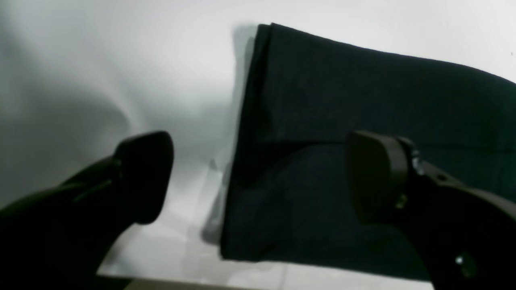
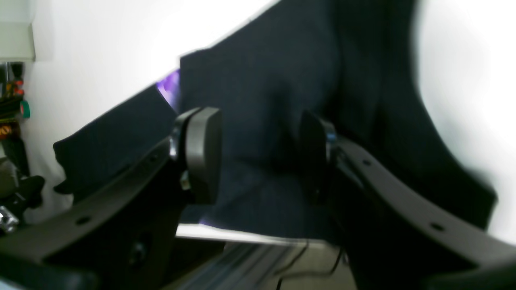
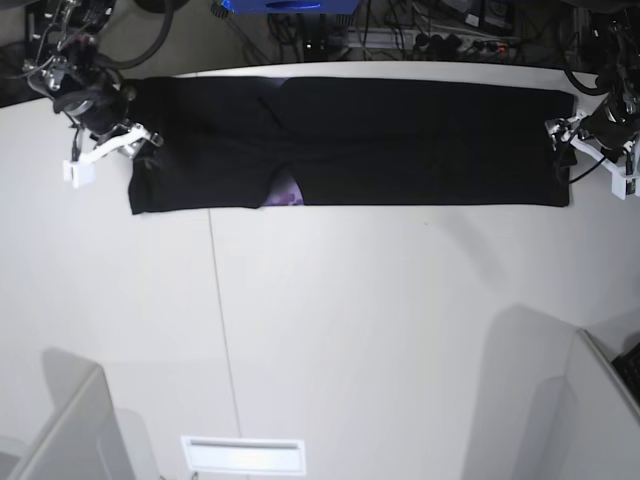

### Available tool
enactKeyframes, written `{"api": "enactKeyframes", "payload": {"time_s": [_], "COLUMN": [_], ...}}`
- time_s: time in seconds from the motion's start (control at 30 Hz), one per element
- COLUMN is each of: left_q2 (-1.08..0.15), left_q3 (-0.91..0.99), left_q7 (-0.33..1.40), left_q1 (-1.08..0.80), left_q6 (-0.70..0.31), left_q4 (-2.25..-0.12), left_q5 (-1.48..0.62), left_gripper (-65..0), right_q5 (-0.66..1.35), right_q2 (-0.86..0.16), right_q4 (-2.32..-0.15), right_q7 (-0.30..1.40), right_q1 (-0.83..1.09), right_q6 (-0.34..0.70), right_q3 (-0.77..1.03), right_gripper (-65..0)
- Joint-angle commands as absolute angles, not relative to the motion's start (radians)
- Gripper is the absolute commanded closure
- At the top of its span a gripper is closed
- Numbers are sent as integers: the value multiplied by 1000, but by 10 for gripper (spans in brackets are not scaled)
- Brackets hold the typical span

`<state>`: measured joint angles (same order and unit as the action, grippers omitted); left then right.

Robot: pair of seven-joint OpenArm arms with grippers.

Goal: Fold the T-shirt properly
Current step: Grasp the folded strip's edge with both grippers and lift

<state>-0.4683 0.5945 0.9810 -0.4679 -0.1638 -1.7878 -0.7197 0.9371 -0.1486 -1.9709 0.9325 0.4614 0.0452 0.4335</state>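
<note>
The black T-shirt (image 3: 400, 140) lies flat as one long strip across the far side of the white table (image 3: 350, 320). A bit of purple print (image 3: 285, 193) peeks out at its front edge. My left gripper (image 1: 260, 177) is open wide over the strip's end, one finger (image 1: 145, 177) above bare table and the other (image 1: 375, 177) above cloth. In the base view it sits at the strip's right end (image 3: 563, 140). My right gripper (image 2: 260, 157) is open well above the dark cloth (image 2: 262, 80) at the strip's left end (image 3: 140, 140), gripping nothing.
Cables and equipment (image 3: 330, 20) crowd the space beyond the table's far edge. Grey panels stand at the near left (image 3: 70, 430) and near right (image 3: 600, 410) corners. A white slot (image 3: 243, 455) sits by the near edge. A seam (image 3: 220, 300) runs down the tabletop.
</note>
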Motion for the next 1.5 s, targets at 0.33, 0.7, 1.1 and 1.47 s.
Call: {"api": "enactKeyframes", "payload": {"time_s": [0.33,0.7,1.1,1.47], "left_q2": [-366,-325,-328,-323], "left_q3": [602,593,535,518], "left_q7": [957,849,849,937], "left_q1": [-415,-380,-182,-7], "left_q6": [-168,-170,-165,-165], "left_q4": [-1707,-1511,-1371,-1372], "left_q5": [-725,-723,-662,-584], "left_gripper": [0,0,0,0], "right_q5": [835,697,694,601], "right_q2": [-205,-176,-180,-193], "right_q4": [-1865,-1765,-1471,-1411], "right_q7": [783,783,782,788], "right_q1": [443,387,157,-15], "right_q6": [56,56,56,58], "right_q3": [272,271,269,265], "right_gripper": [0,0,0,0]}}
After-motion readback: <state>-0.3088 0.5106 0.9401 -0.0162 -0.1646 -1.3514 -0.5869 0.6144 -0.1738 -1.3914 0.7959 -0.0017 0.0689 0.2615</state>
